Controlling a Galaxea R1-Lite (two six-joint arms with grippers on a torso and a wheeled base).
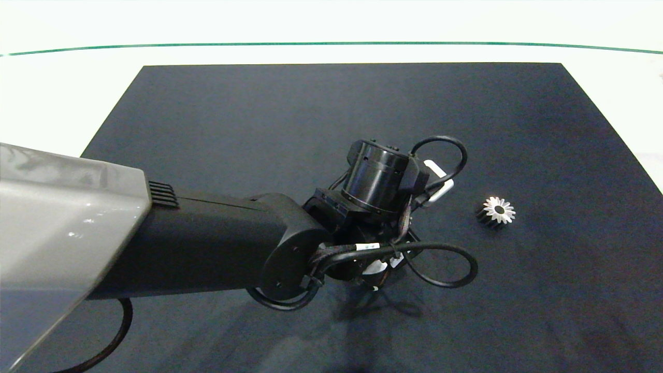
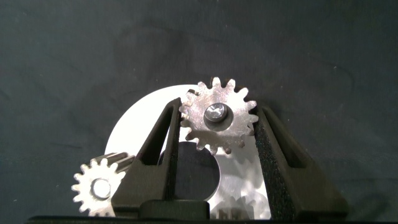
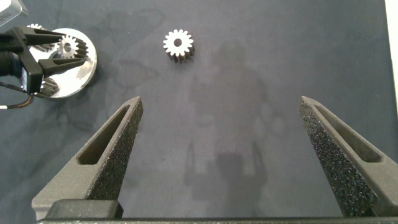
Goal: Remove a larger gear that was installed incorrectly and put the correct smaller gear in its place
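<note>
My left gripper (image 2: 217,107) is shut on the smaller gear (image 2: 217,118), a cream-silver gear with blunt teeth. The gear sits on a pin over the round silver plate (image 2: 137,124). In the head view the left arm (image 1: 233,243) and its wrist hide the plate and this gear. The larger gear (image 1: 495,211), star-toothed with dark sides, lies loose on the mat to the right of the left wrist. It also appears in the right wrist view as the larger gear (image 3: 178,43). My right gripper (image 3: 221,102) hangs open above bare mat, apart from both gears.
Another small gear (image 2: 99,185) stands on the plate beside the left finger, and a further gear (image 2: 245,180) stands apart from the held one. A dark mat (image 1: 311,103) covers the white table (image 1: 62,93). Cables loop around the left wrist (image 1: 440,259).
</note>
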